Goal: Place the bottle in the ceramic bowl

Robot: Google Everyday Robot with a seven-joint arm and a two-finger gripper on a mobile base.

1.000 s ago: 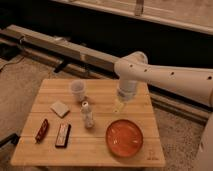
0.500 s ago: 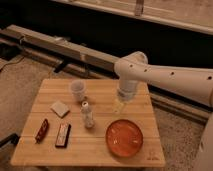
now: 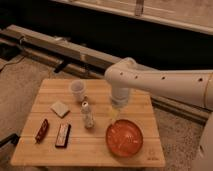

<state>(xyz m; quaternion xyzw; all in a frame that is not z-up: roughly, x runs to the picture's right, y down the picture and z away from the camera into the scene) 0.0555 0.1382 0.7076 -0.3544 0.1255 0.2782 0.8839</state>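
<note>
The bottle (image 3: pixel 87 115) is small, whitish and translucent, and stands upright near the middle of the wooden table (image 3: pixel 90 145). The ceramic bowl (image 3: pixel 124 138) is wide, shallow and orange-red, and sits at the table's front right. My gripper (image 3: pixel 115 113) hangs from the white arm (image 3: pixel 160 82), just above the far rim of the bowl and to the right of the bottle, apart from it. It holds nothing that I can see.
A white cup (image 3: pixel 78 90) stands behind the bottle. A pale square pad (image 3: pixel 60 108) lies left of it. A red-brown bar (image 3: pixel 41 130) and a dark flat packet (image 3: pixel 62 135) lie at the front left. Beige floor and a metal rail surround the table.
</note>
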